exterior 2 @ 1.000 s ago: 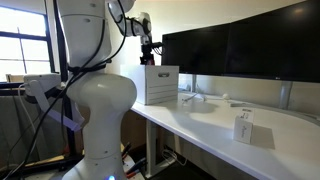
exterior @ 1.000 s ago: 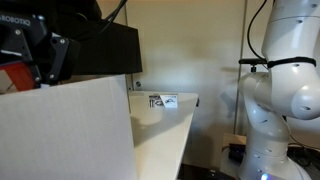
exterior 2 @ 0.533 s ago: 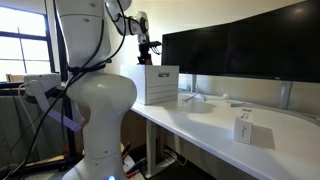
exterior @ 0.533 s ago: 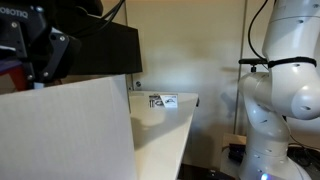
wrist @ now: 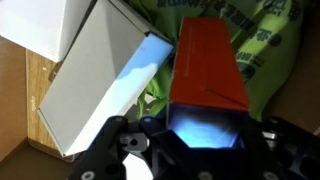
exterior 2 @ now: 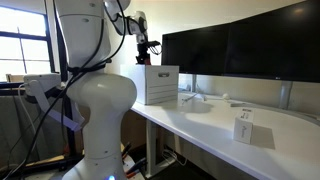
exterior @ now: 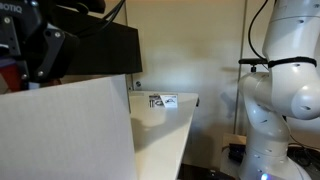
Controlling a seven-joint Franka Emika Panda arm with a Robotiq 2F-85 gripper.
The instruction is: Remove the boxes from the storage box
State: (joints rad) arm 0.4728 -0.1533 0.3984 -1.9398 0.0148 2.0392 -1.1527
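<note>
In the wrist view a red box [wrist: 208, 60] with a glowing blue face stands between the fingers of my gripper [wrist: 205, 125], which is shut on it. A white box [wrist: 105, 85] lies slanted just left of it, over green packaging [wrist: 265, 50]. In both exterior views the gripper [exterior: 30, 50] [exterior 2: 146, 50] hangs above the top of the large off-white storage box [exterior: 60, 130] [exterior 2: 158, 84]. A bit of red [exterior: 8, 75] shows below the fingers. Another white box with black marks [exterior: 163, 101] lies on the table.
Dark monitors [exterior 2: 240, 50] run along the back of the white table [exterior 2: 210, 120]. A small white carton [exterior 2: 245, 127] stands on the table away from the storage box. The robot's white base [exterior 2: 90, 166] stands at the table's end.
The jaws have closed onto the red box. The gripper has shifted a little sideways above the storage box.
</note>
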